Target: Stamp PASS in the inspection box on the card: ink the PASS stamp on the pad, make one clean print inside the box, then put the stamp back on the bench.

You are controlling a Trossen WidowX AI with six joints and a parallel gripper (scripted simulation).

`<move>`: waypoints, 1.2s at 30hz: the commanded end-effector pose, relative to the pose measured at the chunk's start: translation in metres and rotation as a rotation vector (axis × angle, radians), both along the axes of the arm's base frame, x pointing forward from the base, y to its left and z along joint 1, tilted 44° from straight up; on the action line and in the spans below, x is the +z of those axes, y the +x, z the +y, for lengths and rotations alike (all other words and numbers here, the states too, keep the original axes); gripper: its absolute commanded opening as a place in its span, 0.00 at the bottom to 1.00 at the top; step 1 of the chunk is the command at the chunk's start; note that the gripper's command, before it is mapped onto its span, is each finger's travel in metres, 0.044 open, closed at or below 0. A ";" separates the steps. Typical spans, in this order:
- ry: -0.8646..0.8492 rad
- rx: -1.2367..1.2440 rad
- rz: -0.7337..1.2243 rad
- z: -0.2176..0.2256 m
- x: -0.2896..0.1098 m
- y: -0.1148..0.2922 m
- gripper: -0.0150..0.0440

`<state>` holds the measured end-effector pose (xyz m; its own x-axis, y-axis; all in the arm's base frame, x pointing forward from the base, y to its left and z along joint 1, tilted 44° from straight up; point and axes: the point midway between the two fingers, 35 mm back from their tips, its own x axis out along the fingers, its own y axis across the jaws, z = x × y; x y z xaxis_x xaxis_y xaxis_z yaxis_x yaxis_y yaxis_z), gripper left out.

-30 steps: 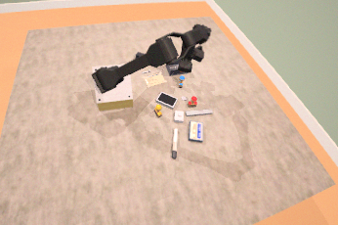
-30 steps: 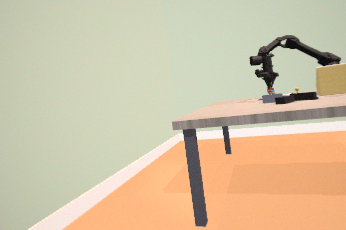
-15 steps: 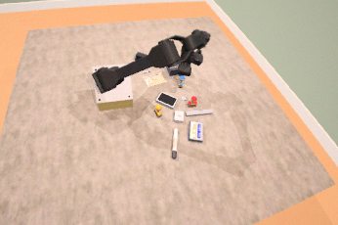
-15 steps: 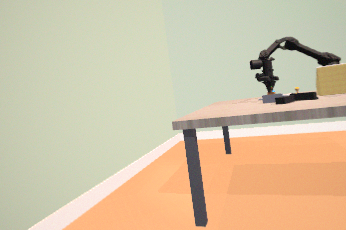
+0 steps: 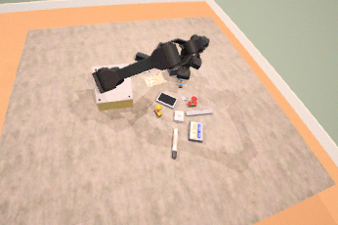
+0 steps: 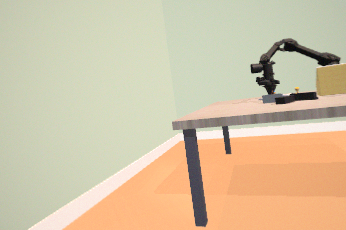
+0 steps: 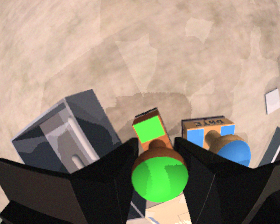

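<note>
My gripper (image 7: 156, 143) (image 5: 184, 75) (image 6: 273, 86) is shut on the PASS stamp (image 7: 159, 178), a brown stamp with a green knob and a green face. It holds the stamp a little above the table top, upright. A blue-knobbed stamp (image 7: 219, 142) (image 5: 182, 83) stands on the table just in front of it. The cream card (image 5: 153, 80) lies left of the gripper, near the arm. The ink pad (image 5: 166, 99), black with a white rim, lies nearer the front. The printing face of the stamp is hidden.
A dark grey open tray (image 7: 63, 136) (image 6: 272, 98) sits right beside the gripper. Further forward lie a red stamp (image 5: 193, 100), a yellow stamp (image 5: 158, 111) (image 6: 297, 88), a grey bar (image 5: 198, 112), a blue-white box (image 5: 195, 131) and a marker (image 5: 174, 143). The arm's base (image 5: 113, 92) stands left.
</note>
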<state>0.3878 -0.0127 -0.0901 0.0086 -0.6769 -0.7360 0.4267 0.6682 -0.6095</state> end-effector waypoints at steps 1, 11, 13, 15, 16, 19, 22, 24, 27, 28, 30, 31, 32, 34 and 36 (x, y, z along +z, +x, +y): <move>-0.009 0.003 0.012 -0.007 -0.006 -0.004 0.25; -0.002 -0.002 0.004 -0.005 -0.005 -0.002 0.48; -0.002 -0.002 0.004 -0.005 -0.005 -0.002 0.57; -0.002 -0.002 0.004 -0.005 -0.005 -0.002 0.65; -0.002 -0.002 0.004 -0.005 -0.005 -0.002 0.69; -0.001 -0.002 0.004 -0.003 -0.003 -0.001 0.69; 0.002 0.000 0.007 0.025 0.023 0.003 0.69; 0.002 0.002 0.010 0.049 0.048 0.003 0.69; -0.002 0.003 0.012 0.073 0.076 0.000 0.69; -0.003 0.003 0.013 0.077 0.079 -0.001 0.69; -0.003 0.003 0.013 0.077 0.080 -0.001 0.69; -0.003 0.003 0.013 0.077 0.080 -0.001 0.69; -0.003 0.003 0.013 0.077 0.080 -0.001 0.69; -0.003 0.003 0.013 0.077 0.080 -0.001 0.69; -0.003 0.003 0.013 0.077 0.080 -0.001 0.69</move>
<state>0.3882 0.0653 -0.0105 0.0191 -0.6800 -0.7330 0.4103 0.6739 -0.6145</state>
